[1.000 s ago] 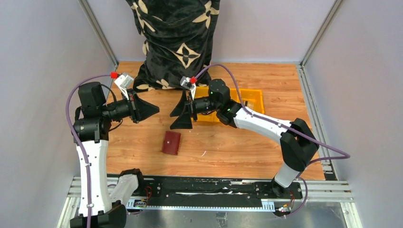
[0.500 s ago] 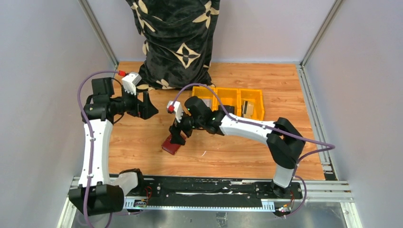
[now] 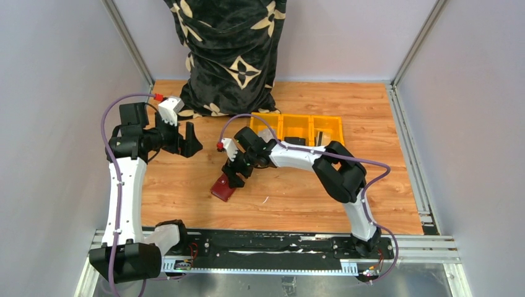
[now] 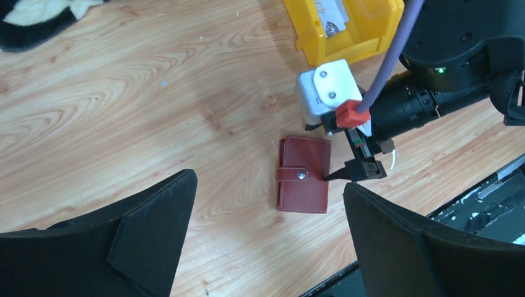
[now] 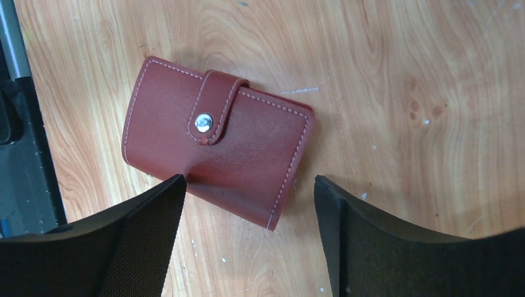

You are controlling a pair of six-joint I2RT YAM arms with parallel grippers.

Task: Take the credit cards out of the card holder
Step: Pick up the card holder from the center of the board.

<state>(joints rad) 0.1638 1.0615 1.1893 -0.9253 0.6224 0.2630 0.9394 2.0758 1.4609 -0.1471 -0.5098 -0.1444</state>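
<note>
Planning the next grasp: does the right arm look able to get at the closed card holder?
Probably yes: the right gripper hangs open right over the card holder, with nothing between them.

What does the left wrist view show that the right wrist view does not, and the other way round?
Only the left wrist view: the yellow bin at the top, the right arm with its white camera block above the card holder, and the open left fingers.
Only the right wrist view: how wide the right fingers stand, one tip over the holder's long edge and the other off it, over bare wood.
Both: the card holder lying closed on the table, its strap snapped shut.
</note>
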